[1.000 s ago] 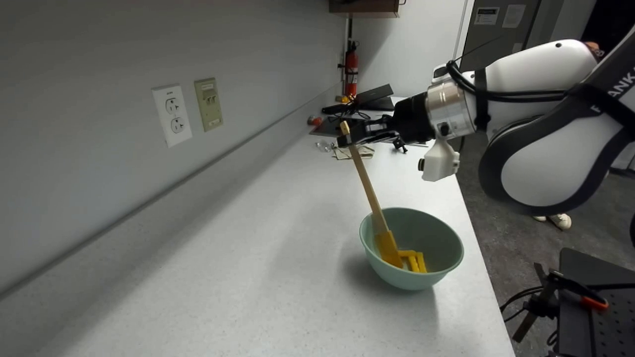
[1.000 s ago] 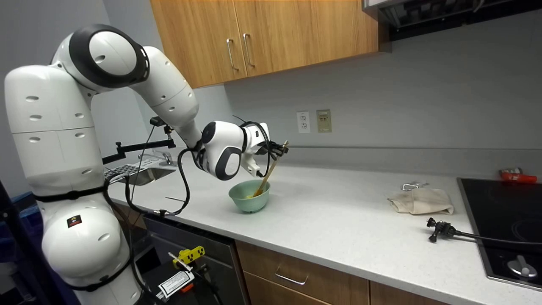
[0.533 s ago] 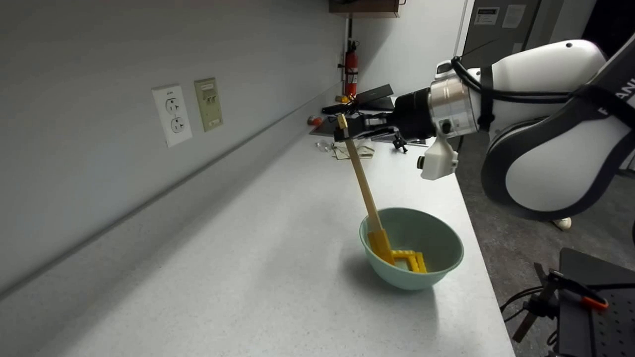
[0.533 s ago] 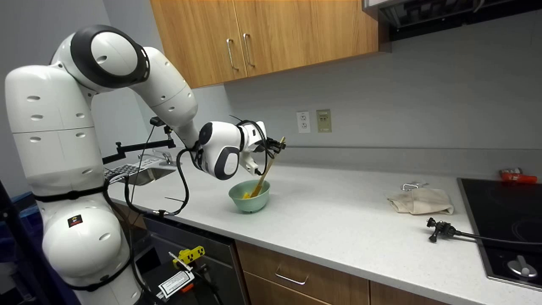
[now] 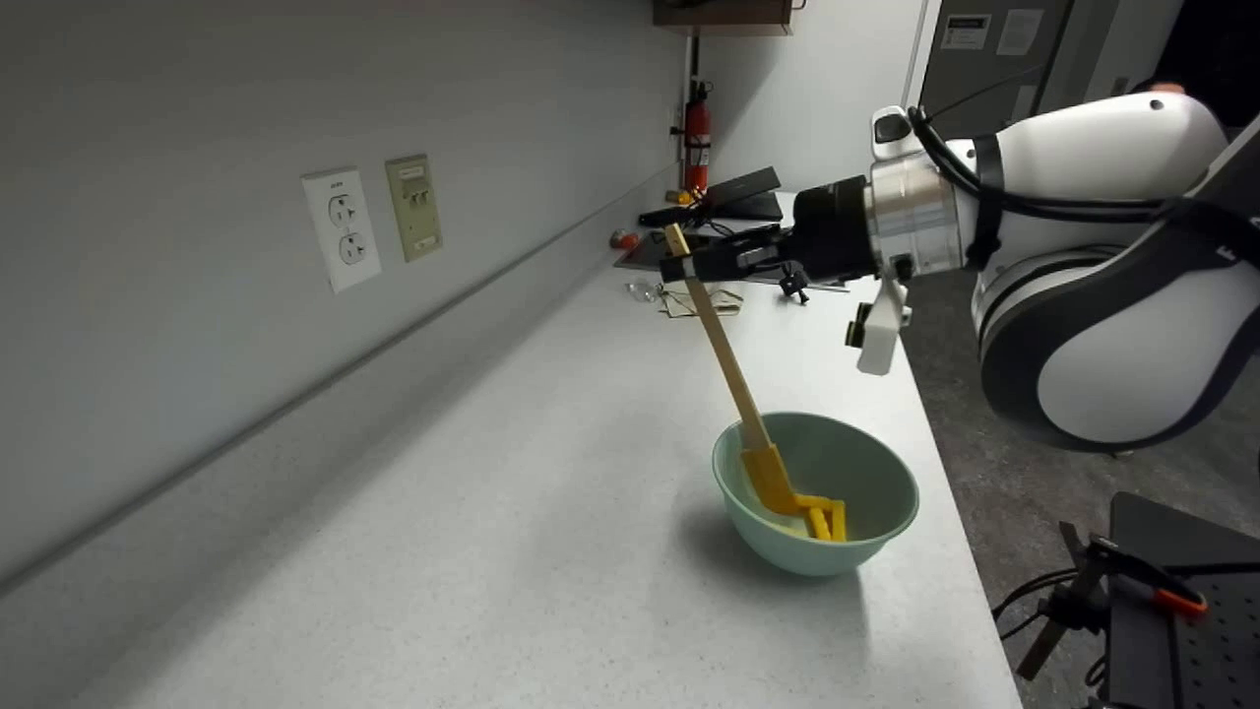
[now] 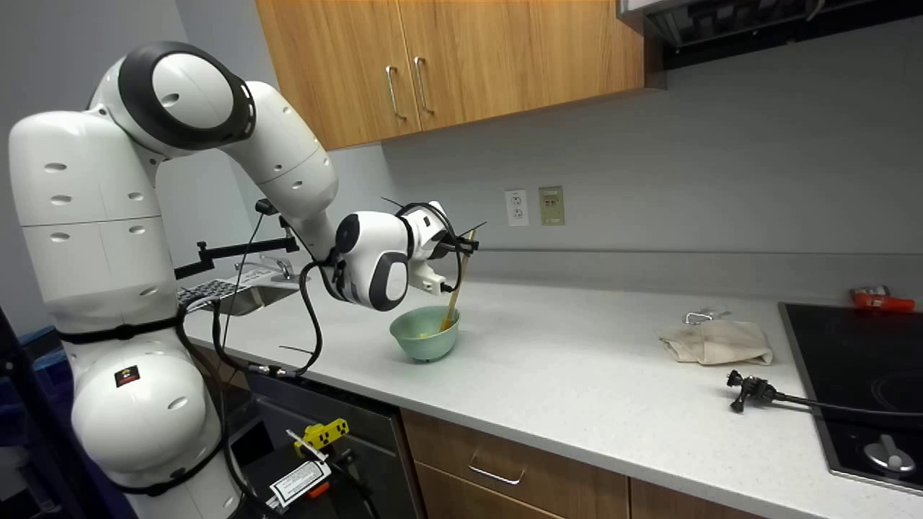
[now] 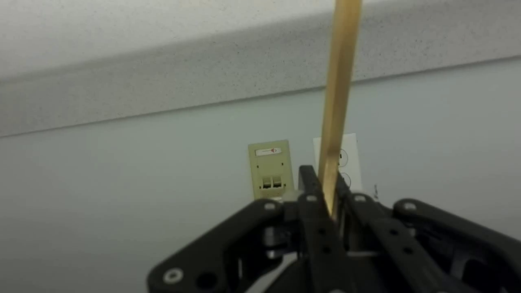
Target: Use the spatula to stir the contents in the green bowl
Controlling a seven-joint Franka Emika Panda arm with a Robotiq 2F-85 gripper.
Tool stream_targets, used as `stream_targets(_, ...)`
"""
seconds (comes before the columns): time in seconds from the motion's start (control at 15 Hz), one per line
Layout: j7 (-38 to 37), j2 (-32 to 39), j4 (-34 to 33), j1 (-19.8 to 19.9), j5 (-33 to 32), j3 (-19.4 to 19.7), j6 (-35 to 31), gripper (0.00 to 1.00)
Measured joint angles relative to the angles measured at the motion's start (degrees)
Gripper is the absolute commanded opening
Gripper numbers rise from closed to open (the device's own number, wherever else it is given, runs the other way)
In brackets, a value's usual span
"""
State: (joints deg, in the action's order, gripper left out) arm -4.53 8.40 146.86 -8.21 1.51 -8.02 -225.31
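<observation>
In an exterior view, at upper middle, the spatula (image 5: 726, 366) is pinched near its top by the end effector (image 5: 686, 266). It is leaned down into the green bowl (image 5: 861, 478) at lower right, where yellow contents (image 5: 838, 521) are seen.

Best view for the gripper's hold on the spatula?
Wrist view: close up, it shows the gripper clamping the spatula from both sides. Both exterior views show it smaller, held near its top, leaning into the green bowl.

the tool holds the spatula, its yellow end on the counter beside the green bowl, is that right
Not quite: the tool holds the spatula, but its yellow end is inside the green bowl, not beside it, as both exterior views show.
</observation>
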Motion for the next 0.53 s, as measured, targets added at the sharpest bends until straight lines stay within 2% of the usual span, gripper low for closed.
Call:
stream_targets(0.27,1.17,-0.01,0.20,0.16,-0.33,0.44,0.28,0.02)
stream_targets(0.53,-1.70,-0.01,-0.28,0.24,3.99,0.47,2.00,0.02)
